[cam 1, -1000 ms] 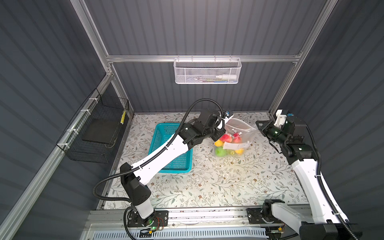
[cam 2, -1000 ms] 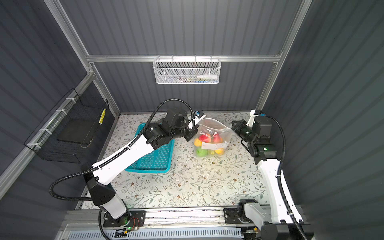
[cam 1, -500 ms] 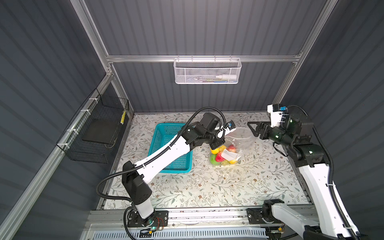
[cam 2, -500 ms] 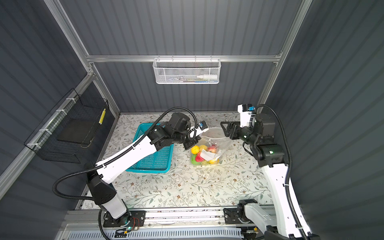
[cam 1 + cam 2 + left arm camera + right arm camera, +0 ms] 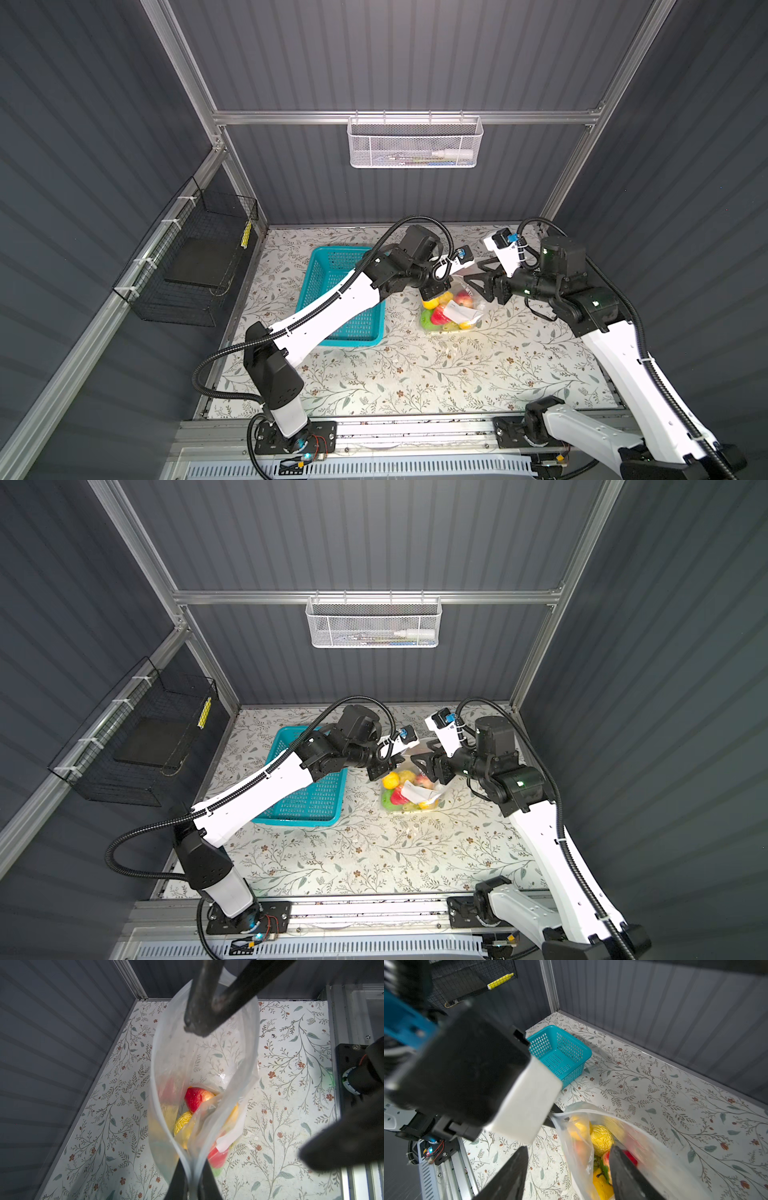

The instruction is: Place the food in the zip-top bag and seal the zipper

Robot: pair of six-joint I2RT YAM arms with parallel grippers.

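Bag [image 5: 455,309], probably limp and slippery, sags with fruit [image 5: 197,1098] onto the tabletop [image 5: 415,374] near the basket [image 5: 328,270], left tool [image 5: 192,1169] clamped on its mouth end, right tool [image 5: 569,1149] spread at the open rim; best pinched along the zipper [image 5: 151,1088].

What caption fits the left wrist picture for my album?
The left tool pinches the clear bag at its rim, toy fruit inside.

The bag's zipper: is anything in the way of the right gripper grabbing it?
Nothing visible is. The right gripper is open around one side of the mouth of the zip-top bag. The left gripper pinches the zipper at the other end, out of the way. The food lies lower down inside.
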